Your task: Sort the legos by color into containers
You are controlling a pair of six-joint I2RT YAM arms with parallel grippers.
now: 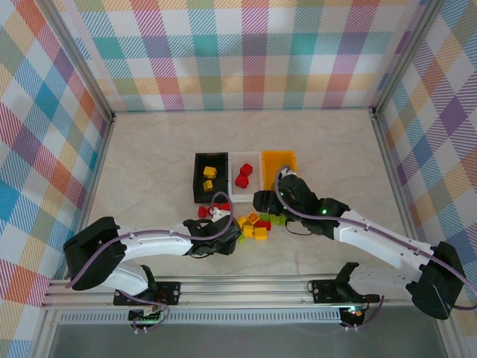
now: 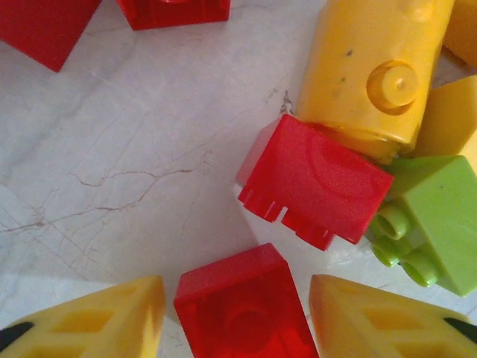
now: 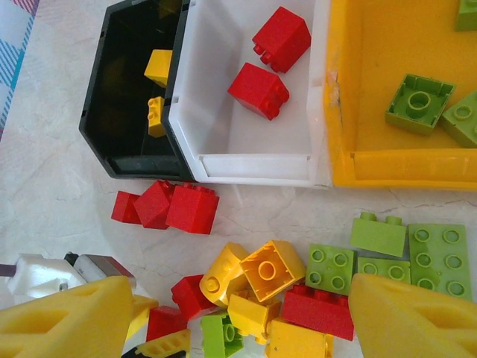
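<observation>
Because red goes in the white bin [image 3: 253, 168], where two red pieces lie, the left fingers [image 2: 97, 321] straddle a glossy red brick [image 2: 242, 313] on the bench [image 2: 112, 149], close on both sides, though I cannot tell whether they pinch it. The right fingers [image 3: 74, 321] hang wide apart and empty over the loose legos [image 3: 272, 272], a red, yellow and lime jumble just before the black bin [image 3: 97, 142] holding yellow and the orange-yellow bin [image 3: 402, 168] holding green.

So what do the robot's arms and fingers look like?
The left arm and right arm are smooth white tubes with chunky black joints. A thin purple cable loops along each one, and a tiny green light glows on the right arm. The fingers are bright yellow wedges with triangle-shaped hollows.
</observation>
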